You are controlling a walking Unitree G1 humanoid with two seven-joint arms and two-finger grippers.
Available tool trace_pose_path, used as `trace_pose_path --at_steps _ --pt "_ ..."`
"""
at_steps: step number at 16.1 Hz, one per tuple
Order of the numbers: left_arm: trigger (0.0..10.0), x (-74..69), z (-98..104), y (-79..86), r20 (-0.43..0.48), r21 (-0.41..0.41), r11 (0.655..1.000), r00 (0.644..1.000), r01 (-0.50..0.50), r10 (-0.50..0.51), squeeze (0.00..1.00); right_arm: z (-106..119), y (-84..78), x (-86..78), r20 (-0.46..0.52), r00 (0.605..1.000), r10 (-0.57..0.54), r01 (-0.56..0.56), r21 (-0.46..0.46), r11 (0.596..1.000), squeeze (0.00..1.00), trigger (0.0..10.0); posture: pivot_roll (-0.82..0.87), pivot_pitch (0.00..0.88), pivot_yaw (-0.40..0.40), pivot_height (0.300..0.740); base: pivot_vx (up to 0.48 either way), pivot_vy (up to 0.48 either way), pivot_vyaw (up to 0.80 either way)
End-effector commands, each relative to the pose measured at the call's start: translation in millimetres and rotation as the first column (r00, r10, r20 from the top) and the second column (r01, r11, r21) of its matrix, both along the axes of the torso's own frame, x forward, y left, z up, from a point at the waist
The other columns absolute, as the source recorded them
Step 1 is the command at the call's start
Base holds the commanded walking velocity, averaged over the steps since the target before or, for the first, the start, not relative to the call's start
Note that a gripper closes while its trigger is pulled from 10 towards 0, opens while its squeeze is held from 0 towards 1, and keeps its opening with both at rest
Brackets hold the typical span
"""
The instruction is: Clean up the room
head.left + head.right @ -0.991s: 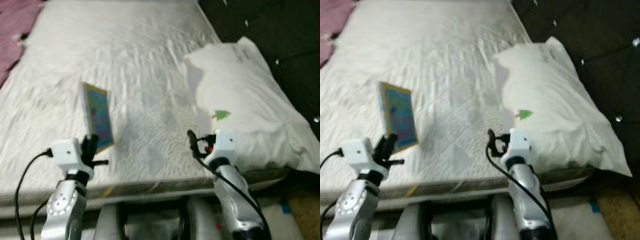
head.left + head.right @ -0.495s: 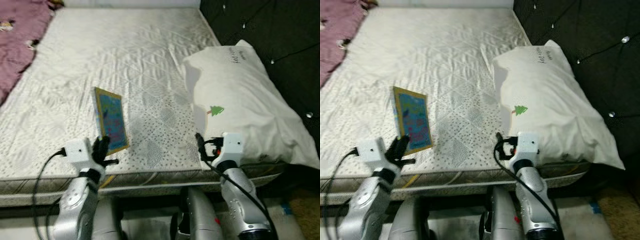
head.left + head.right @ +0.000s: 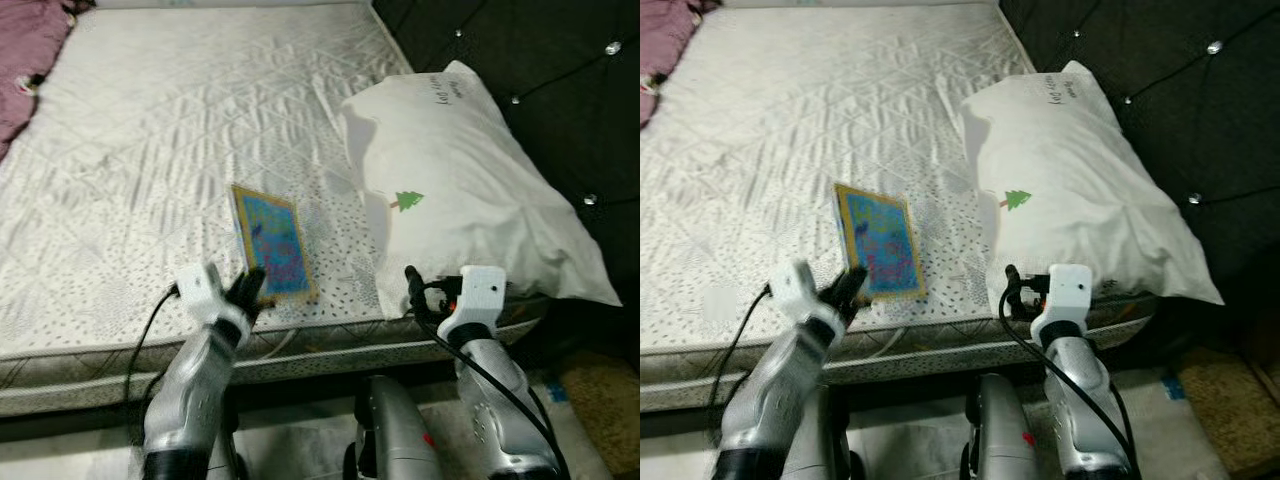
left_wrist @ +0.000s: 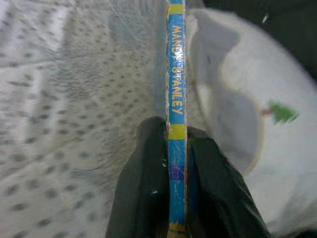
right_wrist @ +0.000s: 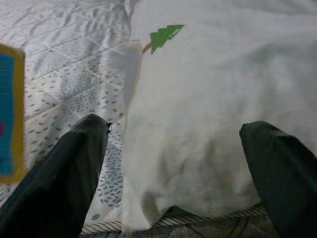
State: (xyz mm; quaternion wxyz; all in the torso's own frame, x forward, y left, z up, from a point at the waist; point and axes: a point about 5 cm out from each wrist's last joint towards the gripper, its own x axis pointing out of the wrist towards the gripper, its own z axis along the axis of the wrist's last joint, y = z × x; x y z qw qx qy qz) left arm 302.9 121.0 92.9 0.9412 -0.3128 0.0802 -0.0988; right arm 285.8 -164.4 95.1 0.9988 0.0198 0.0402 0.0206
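Note:
A thin picture book [image 3: 272,243] with a blue cover and a yellow border is held by its near edge over the front part of the white mattress [image 3: 150,130]. My left gripper [image 3: 250,288] is shut on it. In the left wrist view, the book's spine [image 4: 176,74] runs straight out between the two black fingers [image 4: 148,168]. A white pillow [image 3: 450,190] with a small green tree print lies just right of the book. My right gripper [image 5: 178,148] is open at the mattress's front edge, its fingers spread before the pillow's near corner [image 5: 198,99].
A purple blanket [image 3: 25,40] lies at the far left corner of the mattress. A dark tufted headboard [image 3: 540,60] runs along the right side behind the pillow. A brown rug [image 3: 600,390] covers the floor at the lower right.
The view has shifted. My left arm has carried the book to the right, closer to the pillow, and the book now leans flatter. The right gripper has moved too, still by the pillow.

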Motion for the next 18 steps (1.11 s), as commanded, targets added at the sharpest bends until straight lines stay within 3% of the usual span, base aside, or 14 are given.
trace_pose_path --at_steps 1,4,5,7,10,12,13,15,18 --pt "10.0 2.2 0.2 -10.2 0.000 -0.051 0.998 0.999 0.046 -0.046 0.00 4.7 -3.3 -2.6 0.009 1.000 0.002 -0.002 -0.014 1.000 0.00 10.0 -0.11 0.158 -0.054 0.590 0.000 0.000 0.00" --pt "10.0 13.9 -2.9 -25.3 -0.038 -0.158 0.981 0.992 0.116 -0.123 0.00 13.8 -12.5 -12.5 0.017 1.000 0.009 -0.008 -0.039 0.999 0.00 10.0 -0.16 0.164 -0.059 0.590 0.000 0.000 0.00" --pt "10.0 18.0 -7.3 -30.8 -0.080 -0.244 0.962 0.986 0.124 -0.148 0.00 16.5 -18.5 -17.5 0.015 1.000 0.004 -0.003 -0.055 0.998 0.00 10.0 -0.18 0.169 -0.061 0.590 0.000 0.000 0.00" --pt "10.0 18.5 -18.4 -41.3 -0.154 -0.338 0.932 0.969 0.133 -0.194 0.00 22.1 -27.6 -21.1 0.019 1.000 -0.009 0.011 -0.088 0.996 0.00 10.0 -0.21 0.177 -0.065 0.590 0.000 0.000 0.00" --pt "10.0 17.2 -27.6 -61.0 -0.232 -0.393 0.897 0.922 0.202 -0.310 0.00 26.2 -39.5 -29.9 -0.003 1.000 -0.006 0.005 -0.123 0.992 0.00 10.0 -0.23 0.180 -0.067 0.590 0.000 0.000 0.00" --pt "10.0 18.5 -31.6 -63.9 -0.278 -0.399 0.893 0.901 0.206 -0.333 0.00 25.6 -42.0 -37.8 -0.015 1.000 0.004 -0.006 -0.148 0.989 0.00 10.0 -0.24 0.180 -0.069 0.590 0.000 0.000 0.00" --pt "10.0 21.6 -32.7 -60.7 -0.285 -0.350 0.907 0.896 0.234 -0.341 0.00 25.4 -42.6 -43.3 -0.022 1.000 0.010 -0.013 -0.158 0.987 0.00 10.0 -0.25 0.182 -0.073 0.590 0.000 0.000 0.00" --pt "10.0 27.7 -30.4 -52.1 -0.270 -0.334 0.912 0.904 0.236 -0.333 0.00 24.0 -44.4 -47.2 -0.040 0.999 0.013 -0.020 -0.169 0.985 0.00 10.0 -0.26 0.183 -0.075 0.590 0.000 0.000 0.00" --pt "10.0 34.3 -29.9 -35.9 -0.267 -0.249 0.940 0.916 0.234 -0.299 0.00 23.7 -46.1 -47.2 -0.046 0.999 0.011 -0.019 -0.172 0.985 0.00 10.0 -0.25 0.180 -0.077 0.590 0.000 0.000 0.00"
